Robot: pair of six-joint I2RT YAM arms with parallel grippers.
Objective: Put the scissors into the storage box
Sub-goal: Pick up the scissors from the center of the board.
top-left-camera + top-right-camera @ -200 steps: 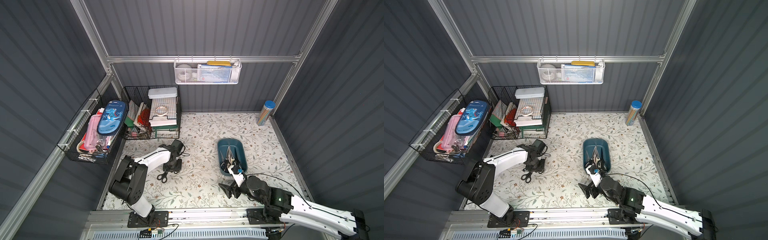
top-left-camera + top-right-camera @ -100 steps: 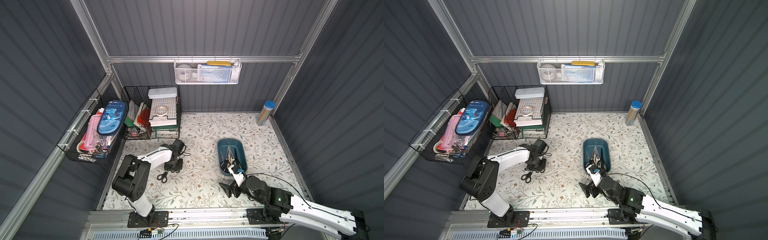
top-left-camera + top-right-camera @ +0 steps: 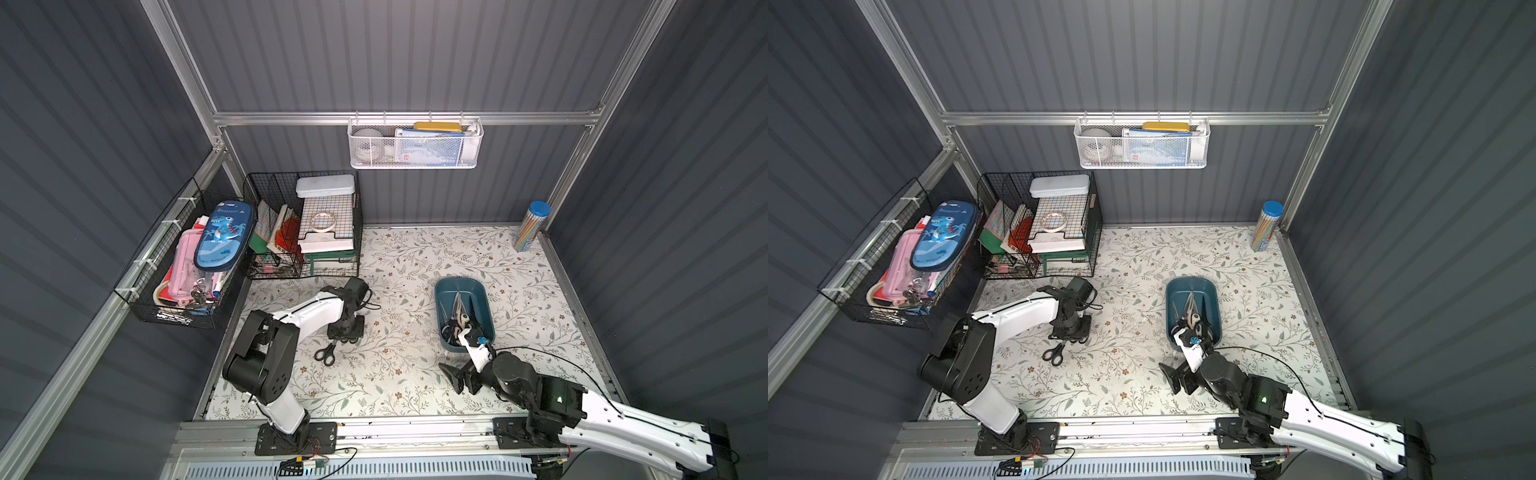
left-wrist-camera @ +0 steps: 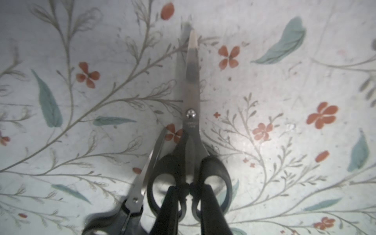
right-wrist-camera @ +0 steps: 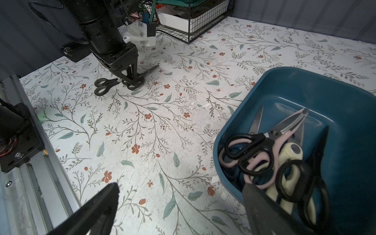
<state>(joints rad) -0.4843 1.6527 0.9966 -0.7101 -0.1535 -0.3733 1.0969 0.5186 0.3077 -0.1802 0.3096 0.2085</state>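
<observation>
Logging right fingers (image 5: 97, 203) spread wide, empty, beside storage box (image 5: 305, 85); several pairs (image 5: 289, 154) inside. Farther: left fingers (image 4: 209, 203) clenched on black scissors (image 4: 191, 122) between the loops, at tabletop (image 4: 284, 81) level, second pair (image 3: 325, 353) just beside. Likely stiff, light, slick-handled; blades may swing on lift

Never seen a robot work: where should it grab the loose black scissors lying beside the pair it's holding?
Probably the neck where the handle loops meet, coming straight down: the loose black scissors lie flat, and their blades crowd the left gripper and its held pair.
</observation>
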